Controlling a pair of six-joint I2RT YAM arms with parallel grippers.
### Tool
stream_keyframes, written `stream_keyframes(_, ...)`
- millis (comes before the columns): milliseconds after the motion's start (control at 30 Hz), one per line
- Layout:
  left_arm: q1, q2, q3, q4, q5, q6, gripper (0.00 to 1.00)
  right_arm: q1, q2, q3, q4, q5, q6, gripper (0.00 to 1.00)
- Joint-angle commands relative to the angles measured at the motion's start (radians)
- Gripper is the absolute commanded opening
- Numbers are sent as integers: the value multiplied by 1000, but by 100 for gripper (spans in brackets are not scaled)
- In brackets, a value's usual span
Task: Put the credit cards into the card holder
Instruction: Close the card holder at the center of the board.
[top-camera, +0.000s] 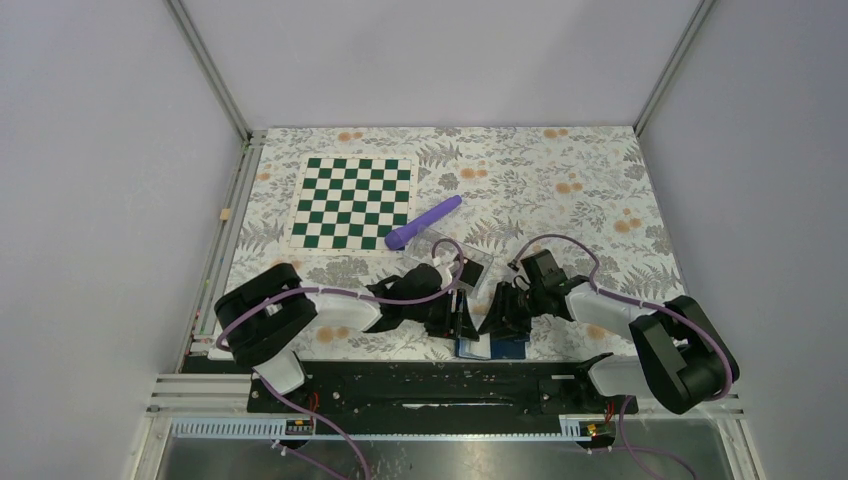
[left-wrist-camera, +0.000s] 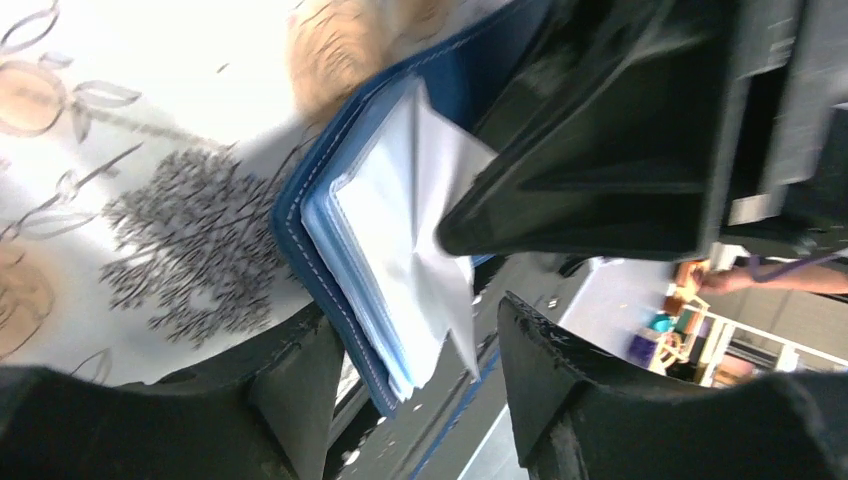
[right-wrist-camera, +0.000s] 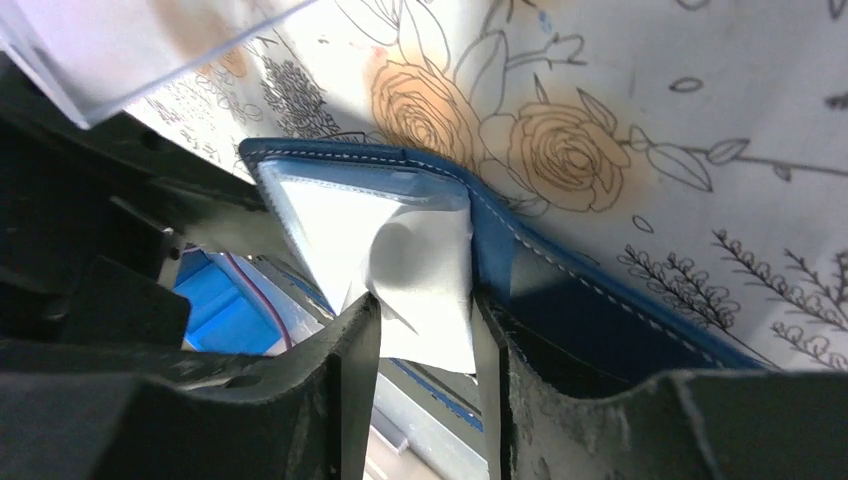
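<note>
Now your right jaws are part open around a white card at the card holder; left jaws straddle it, grip unclear.

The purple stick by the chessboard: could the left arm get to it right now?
Probably yes: the purple stick lies uncovered just beyond the left gripper, but that gripper has the wallet between its fingers.

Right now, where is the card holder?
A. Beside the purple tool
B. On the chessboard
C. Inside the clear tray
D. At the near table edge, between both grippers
D: the top view shows the card holder open at the near edge, with the left gripper and right gripper meeting over it. The chessboard and clear tray lie farther back.
</note>
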Motion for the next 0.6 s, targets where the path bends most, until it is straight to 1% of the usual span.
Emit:
stream_keyframes(0, -9, -48, 53, -242, -84, 119, 57, 9, 9, 0, 68, 10, -2, 46)
stream_keyframes(67, -9, -52, 48, -254, -91, 124, 58, 10, 11, -1, 69, 10, -3, 46)
stream_keyframes(133, -9, -46, 23, -177, -40, 102, 58, 9, 17, -1, 71, 5, -3, 46)
stream_keyframes(267, -6, -26, -54, 137, 60, -19, 58, 9, 21, -4, 90, -5, 7, 46)
stream_keyframes(367, -7, -1, -70, 308, 95, -86, 57, 9, 16, -7, 109, -17, 19, 46)
stream_keyframes(467, -7, 22, -50, 335, 111, -113, 56, 9, 12, -7, 129, -32, 37, 48)
stream_keyframes(567, -7, 25, -16, 229, 91, -89, 52, 9, -8, -2, 133, -45, 50, 51)
